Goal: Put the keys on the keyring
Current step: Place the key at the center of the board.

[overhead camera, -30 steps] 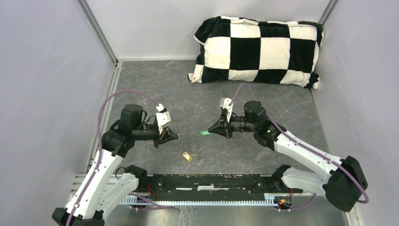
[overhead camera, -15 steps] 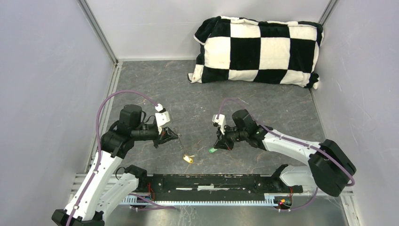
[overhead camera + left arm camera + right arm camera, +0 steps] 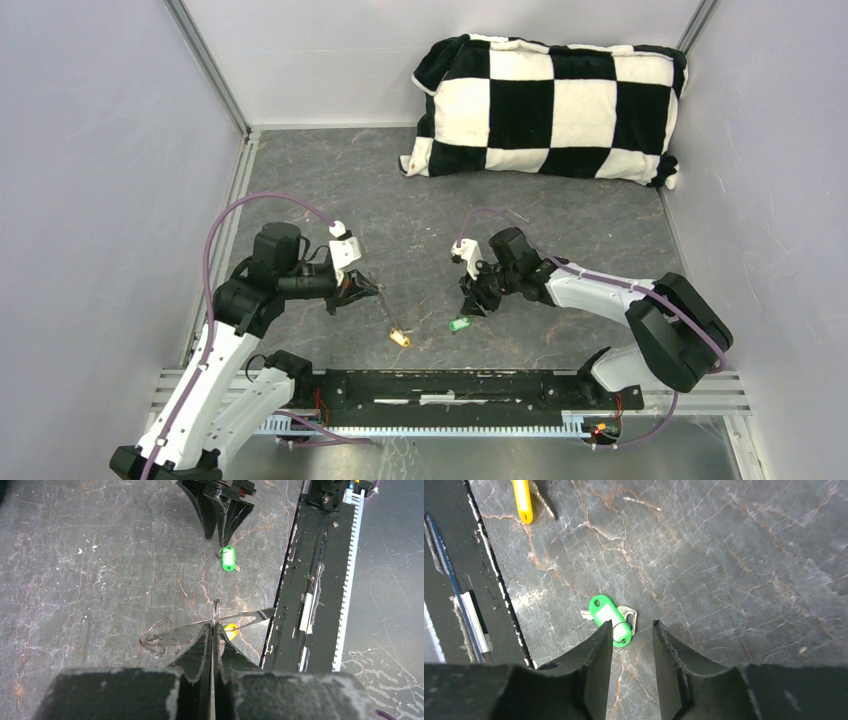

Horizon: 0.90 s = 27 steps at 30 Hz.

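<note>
The right gripper's (image 3: 633,626) fingers (image 3: 596,660) have just sprung apart, and nothing sits between them. The green key (image 3: 607,615) is released. It lies flat on the grey marbled table (image 3: 734,555), its metal blade poking out beneath the plastic tag. The near end of the tag is just at the tip of one finger. A second ago that same key was pinched in closed jaws and carried above mid-table. Half a second ago the arm had swung down and in towards the near edge. Now the key is down, in front of the black base rail (image 3: 300,580).

Over on the other side, the left gripper's (image 3: 212,626) fingers (image 3: 202,645) are clenched tight together, grasping the keyring (image 3: 245,617). The thin silvery loop stretches out to both sides of the fingertips, above the table. The yellow key (image 3: 230,629) peeks out right beside the fingertips under the wire. Whether it is threaded on the loop cannot be told from here. This arm has not budged over the last second, and the yellow key sits where it was.

The two keys lie near each other, apart, with the green one out ahead of the left gripper. The checkered pillow (image 3: 550,105) stays put at the far wall.
</note>
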### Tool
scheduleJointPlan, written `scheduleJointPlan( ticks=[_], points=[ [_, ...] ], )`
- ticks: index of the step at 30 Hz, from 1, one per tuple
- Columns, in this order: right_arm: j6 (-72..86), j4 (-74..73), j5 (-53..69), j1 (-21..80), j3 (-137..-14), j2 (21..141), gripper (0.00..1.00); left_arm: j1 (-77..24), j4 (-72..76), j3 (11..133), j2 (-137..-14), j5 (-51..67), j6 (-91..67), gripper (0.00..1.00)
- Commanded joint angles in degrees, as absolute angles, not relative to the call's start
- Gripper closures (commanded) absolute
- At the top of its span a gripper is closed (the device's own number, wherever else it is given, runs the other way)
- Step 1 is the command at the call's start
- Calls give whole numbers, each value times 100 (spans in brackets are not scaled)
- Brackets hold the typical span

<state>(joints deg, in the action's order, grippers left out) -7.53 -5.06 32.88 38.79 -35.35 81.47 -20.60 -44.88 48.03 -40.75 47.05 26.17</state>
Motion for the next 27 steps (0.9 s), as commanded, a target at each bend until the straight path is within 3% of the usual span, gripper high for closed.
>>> scheduleJointPlan(
  ticks=[1,5,7,8,9,12,14,18,20,22,24,27],
  points=[
    [-797,-478,2932,3874,-3964,7938,55,-2062,-4334,4948,-4035,4792,2549,98],
    [-429,-401,2476,3862,-3976,7370,48,-2058,-4340,5004,-4035,4739,2557,98],
    [608,277,1584,3859,-3560,6769,43,-2060,-4333,5031,-4022,4727,2545,98],
    [914,560,1431,3854,-3278,6499,19,-2057,-4333,5040,-4020,4732,2534,98],
    [1096,1003,1713,3850,-2858,6337,2,-2064,-4349,5053,-3999,4741,2543,98],
    [1158,1409,2657,3868,-2298,6642,2,-2064,-4395,5071,-4001,4738,2589,98],
    [967,948,2223,3898,-2348,6653,2,-2058,-4397,5075,-4013,4718,2601,98],
    [999,1190,759,4137,-1973,5546,2,-2058,-4395,5097,-4008,4740,2593,98],
    [1448,978,388,4086,-1939,5736,2,-2057,-4395,5111,-4024,4746,2615,98],
    [1258,895,1174,4059,-2150,6131,13,-2059,-4399,5136,-4054,4731,2630,98],
    [1216,1274,1482,4137,-2051,6144,10,-2057,-4404,5150,-4075,4727,2622,98],
    [814,1184,1181,4341,-2032,6271,27,-2064,-4407,5142,-4054,4721,2628,98]
  ],
)
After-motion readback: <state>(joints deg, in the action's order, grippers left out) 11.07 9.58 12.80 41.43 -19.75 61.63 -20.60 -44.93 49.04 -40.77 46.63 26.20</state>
